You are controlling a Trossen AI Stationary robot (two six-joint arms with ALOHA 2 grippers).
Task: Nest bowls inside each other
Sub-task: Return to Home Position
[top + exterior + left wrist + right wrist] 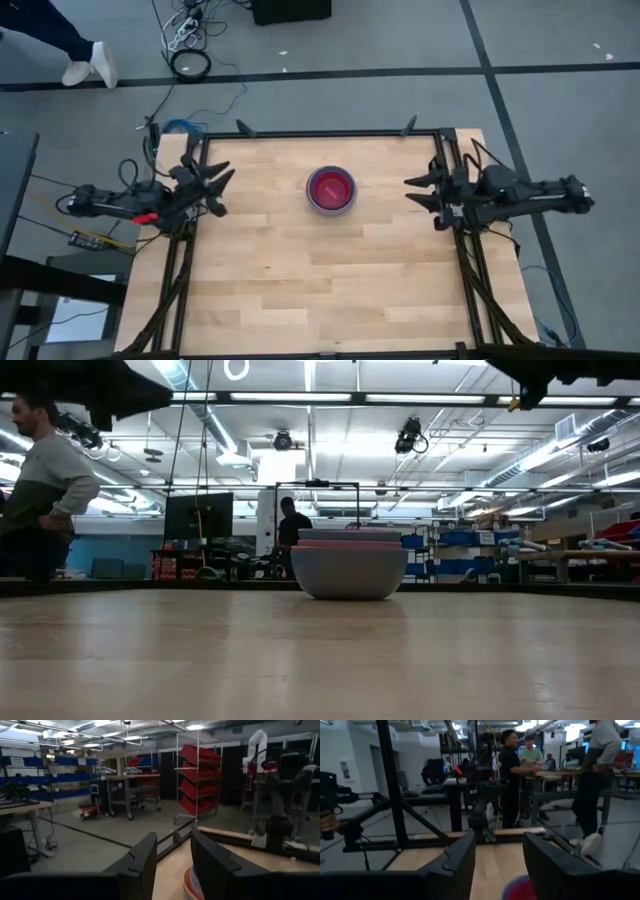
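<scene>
The bowls (pixel 331 189) stand as one nested stack on their base in the middle of the wooden table. From above the inside is red, with a purple rim around it. In the low view the bowls (pixel 349 568) show a pale outer wall under pink and purple rims. My left gripper (pixel 220 193) hangs open at the table's left edge, pointing level toward the stack and well short of it. My right gripper (pixel 412 193) is open at the right edge, facing the stack from the other side. Each wrist view shows a sliver of the stack (pixel 189 885) (pixel 517 889) beyond the open fingers.
Black frame rails (pixel 196 250) (pixel 466 260) run along the table's left and right edges, with a bar and clamps (pixel 245 129) along the far edge. Bare wood (pixel 320 290) lies around the stack. People (pixel 510 770) stand in the room beyond the table.
</scene>
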